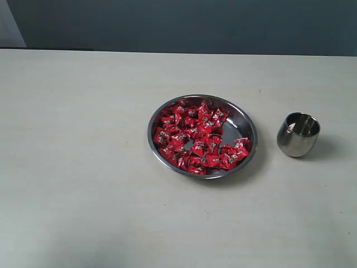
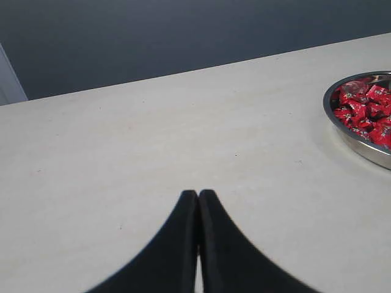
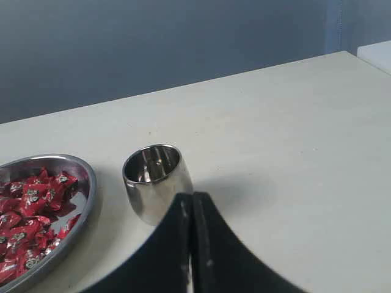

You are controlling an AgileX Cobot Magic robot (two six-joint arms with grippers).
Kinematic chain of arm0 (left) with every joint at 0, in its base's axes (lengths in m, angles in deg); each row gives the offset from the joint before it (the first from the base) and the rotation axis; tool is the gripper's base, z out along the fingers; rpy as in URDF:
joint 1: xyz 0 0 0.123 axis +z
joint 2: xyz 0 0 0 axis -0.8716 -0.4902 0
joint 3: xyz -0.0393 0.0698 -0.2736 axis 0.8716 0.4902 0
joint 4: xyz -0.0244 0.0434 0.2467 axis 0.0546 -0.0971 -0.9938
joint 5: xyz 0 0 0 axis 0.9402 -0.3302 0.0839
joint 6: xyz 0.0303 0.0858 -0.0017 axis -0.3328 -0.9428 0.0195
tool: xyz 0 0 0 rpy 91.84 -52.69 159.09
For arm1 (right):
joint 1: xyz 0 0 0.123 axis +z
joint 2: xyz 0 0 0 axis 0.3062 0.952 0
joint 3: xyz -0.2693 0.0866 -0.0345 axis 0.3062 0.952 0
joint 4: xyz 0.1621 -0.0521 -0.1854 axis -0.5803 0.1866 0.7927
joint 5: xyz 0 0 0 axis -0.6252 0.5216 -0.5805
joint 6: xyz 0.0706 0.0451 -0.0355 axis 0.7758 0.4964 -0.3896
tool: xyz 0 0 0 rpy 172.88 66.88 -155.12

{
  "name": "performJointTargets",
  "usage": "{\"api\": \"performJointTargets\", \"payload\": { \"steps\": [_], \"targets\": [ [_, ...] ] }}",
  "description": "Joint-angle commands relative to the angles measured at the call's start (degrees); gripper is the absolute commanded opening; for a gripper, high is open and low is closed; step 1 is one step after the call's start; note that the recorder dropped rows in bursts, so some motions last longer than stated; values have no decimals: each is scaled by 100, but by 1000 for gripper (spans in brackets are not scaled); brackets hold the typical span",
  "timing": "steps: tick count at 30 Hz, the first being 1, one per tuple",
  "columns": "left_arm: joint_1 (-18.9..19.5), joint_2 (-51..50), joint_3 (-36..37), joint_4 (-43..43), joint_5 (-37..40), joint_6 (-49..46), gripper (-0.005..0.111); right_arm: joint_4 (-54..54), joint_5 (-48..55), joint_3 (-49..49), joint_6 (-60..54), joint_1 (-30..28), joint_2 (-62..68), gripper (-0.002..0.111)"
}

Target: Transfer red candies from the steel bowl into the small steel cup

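Trouble is likeliest at the cup [image 1: 298, 134]. It is narrow and round-sided, and it stands mouth-up between the bowl [image 1: 203, 96] and the right edge of the worktop [image 1: 83, 167], close to the bowl but not touching it. A brush from a descending finger could tip it or set it rolling. A candy let go off-centre could hit the rim and skip onto the worktop.

The candies [image 1: 198, 139] are a risk too. They lie heaped and overlapping in slick wrappers, so a pinch may lift two at once, or squeeze one out sideways. Fingers that go too deep would scrape the flat steel bottom and could push the whole bowl across the smooth worktop.

Both end effectors have their fingers pressed together on nothing. If one goes down like that, I judge it would plough the heap rather than take a piece. The left end effector [image 2: 198, 198] hangs over bare worktop on the bowl's left. The right end effector [image 3: 192, 198] hangs well back from the cup, which makes an accidental knock no immediate danger.

Counted:
- **Bowl:** one, near the middle of the worktop.
- **Cup:** one, with no red showing inside it.
- **End effectors:** two.
- **Candies:** roughly thirty, all in the bowl; the overlap prevents an exact count.
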Motion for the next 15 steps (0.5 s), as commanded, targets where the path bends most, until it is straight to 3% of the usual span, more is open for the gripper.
{"api": "performJointTargets", "payload": {
  "steps": [1,15],
  "targets": [
    [-17,25,-6,7,-32,33,0,17,-44,18,-6,-27,-37,-1],
    [-17,25,-6,7,-32,33,0,65,-44,18,-6,-27,-37,-1]
  ]
}}
